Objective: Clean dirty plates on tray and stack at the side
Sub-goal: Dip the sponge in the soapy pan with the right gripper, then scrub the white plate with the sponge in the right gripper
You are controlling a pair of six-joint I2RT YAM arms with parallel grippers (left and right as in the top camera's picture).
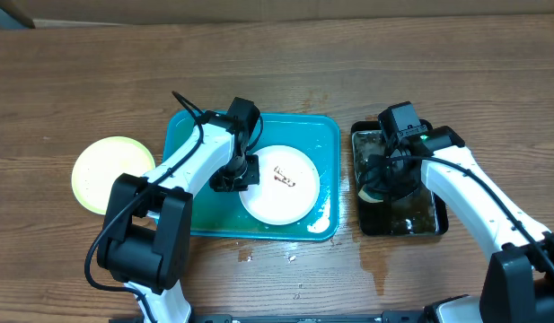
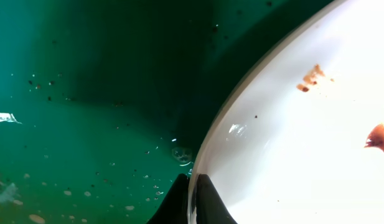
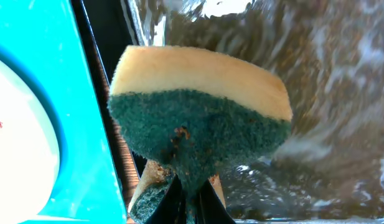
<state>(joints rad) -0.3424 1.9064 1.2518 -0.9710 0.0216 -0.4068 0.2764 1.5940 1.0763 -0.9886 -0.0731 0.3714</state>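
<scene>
A white plate [image 1: 281,187] with brown sauce marks lies in the teal tray [image 1: 200,215]. My left gripper [image 1: 238,173] is shut on its left rim; in the left wrist view the fingertips [image 2: 192,200] pinch the plate's edge [image 2: 291,143] over the wet tray floor [image 2: 86,93]. A pale yellow-green plate [image 1: 106,170] sits on the table left of the tray. My right gripper [image 1: 382,179] is over the black pan [image 1: 434,215], shut on a yellow-and-green sponge [image 3: 198,118] held above the murky water. A third plate is not in view.
The black pan of murky water [image 3: 328,93] stands right of the tray, with a narrow strip of table between them. Water drops lie on the wooden table [image 1: 375,260] in front of the tray and pan.
</scene>
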